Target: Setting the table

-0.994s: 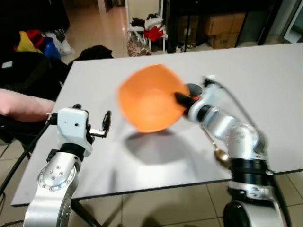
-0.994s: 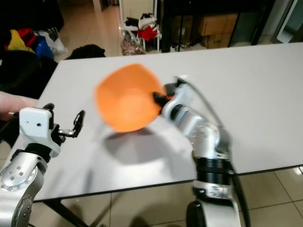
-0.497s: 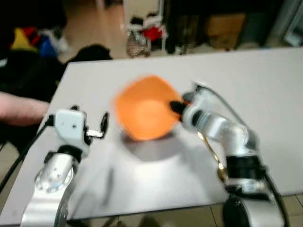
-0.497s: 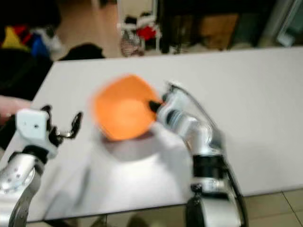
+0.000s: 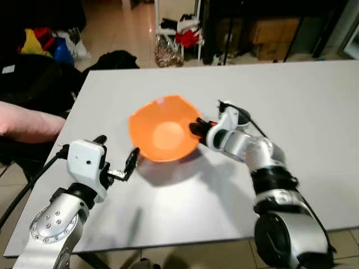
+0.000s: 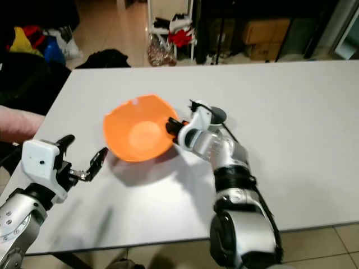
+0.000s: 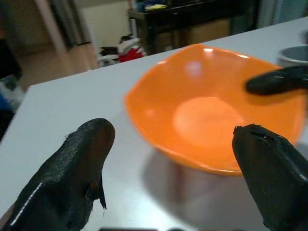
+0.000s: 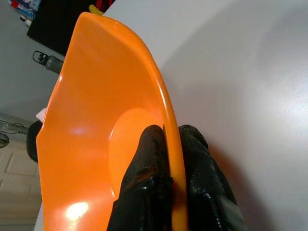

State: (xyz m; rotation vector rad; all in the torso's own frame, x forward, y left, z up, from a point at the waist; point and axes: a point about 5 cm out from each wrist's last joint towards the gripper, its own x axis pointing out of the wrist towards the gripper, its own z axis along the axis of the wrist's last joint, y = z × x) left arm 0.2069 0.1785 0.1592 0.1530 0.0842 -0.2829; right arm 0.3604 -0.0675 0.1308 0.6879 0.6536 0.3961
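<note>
Fingers [image 8: 153,159] of the right gripper [image 5: 197,126] are clenched on the rim of the orange bowl [image 5: 162,134], one finger inside the bowl and one outside. The bowl is over the bench [image 5: 314,106], tipped a little, with its shadow just under it. I cannot tell if its bottom is touching the bench yet.

The left gripper [image 5: 116,162] is near the bowl, on the side away from the right gripper. Its fingers [image 7: 82,163] are spread wide and hold nothing. They point at the bowl but do not touch it.

The bowl looks like thin, shiny plastic. I think it is light, because one pinch at the edge is enough to hold it up. It looks stiff and keeps its shape, and it should not break easily. The smooth, glossy rim could be slippery, so the bowl might swing or slide in a pinch this small. The rim is the good place to take hold, as the sides are too wide and round for the fingers to go around. If the bowl needs steadying, the left gripper could take the rim on its own side.

A small dark dish [image 7: 293,54] sits on the bench just beyond the right gripper. A person's arm [image 5: 25,123] rests beside the bench, well away from the bowl.
</note>
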